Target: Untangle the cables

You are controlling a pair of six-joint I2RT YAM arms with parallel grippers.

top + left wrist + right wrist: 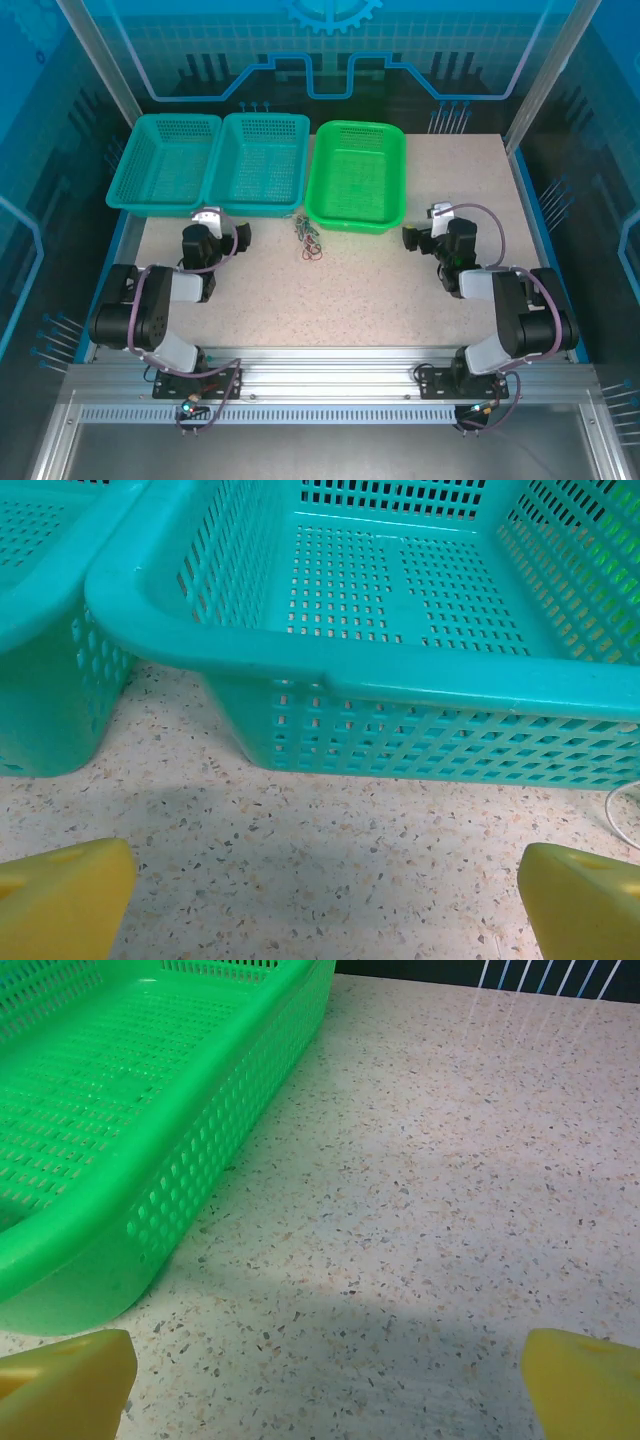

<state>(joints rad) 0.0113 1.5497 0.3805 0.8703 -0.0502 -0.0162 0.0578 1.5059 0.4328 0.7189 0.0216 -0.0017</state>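
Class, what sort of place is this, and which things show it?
Probably a robotics lab cell: a left arm and right arm bolted to a metal rail, clear panels enclosing the table, a green basket beside tangled cables.

Top camera is looking down from high above the near side, covering the whole worktop (380, 290). Left wrist camera is facing far, low and close to the middle teal basket (400, 685). Right wrist camera is sitting low beside the green basket (150, 1190). Overhead view is sharing all three baskets.

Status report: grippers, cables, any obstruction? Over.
Left gripper open, empty. Right gripper open, empty. Cables bunched on table, untouched. Green basket close behind them, not blocking.
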